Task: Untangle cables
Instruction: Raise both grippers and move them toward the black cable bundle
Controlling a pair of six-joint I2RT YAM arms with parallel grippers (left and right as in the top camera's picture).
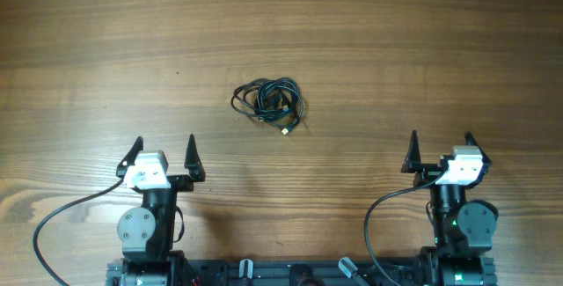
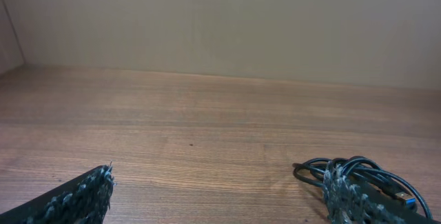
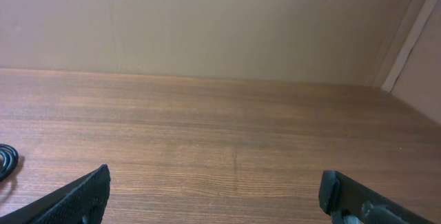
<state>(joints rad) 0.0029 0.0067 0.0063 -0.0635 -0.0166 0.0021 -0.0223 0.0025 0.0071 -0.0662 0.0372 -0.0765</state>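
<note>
Left fingers (image 1: 191,156) stand closest to the overhead lens, lower left of the frame. They are spread wide with nothing between them, tips pointing toward the upper edge. A thick black arm lead (image 1: 54,222) curves out from that arm to the bottom left corner.

Left wrist view: both textured black finger pads (image 2: 81,198) stand far apart at the bottom corners, with bare wooden desk (image 2: 207,120) between them.

Cables (image 1: 268,103): one small tight black tangle on the desk, just left of centre and a little above the middle of the overhead frame. It lies well apart from both arms, nearer the left one. One light-coloured plug tip (image 1: 286,131) pokes out at the tangle's lower right. In the left wrist view the tangle lies at lower right, partly behind the right-hand pad; a blue-tinted plug (image 2: 404,197) shows there.

Right fingers (image 1: 413,152), lower right of the overhead frame, are also spread wide and hold nothing. Right wrist view: pads (image 3: 77,198) sit at the bottom corners, and a sliver of black cord (image 3: 5,160) shows at the left edge.
</note>
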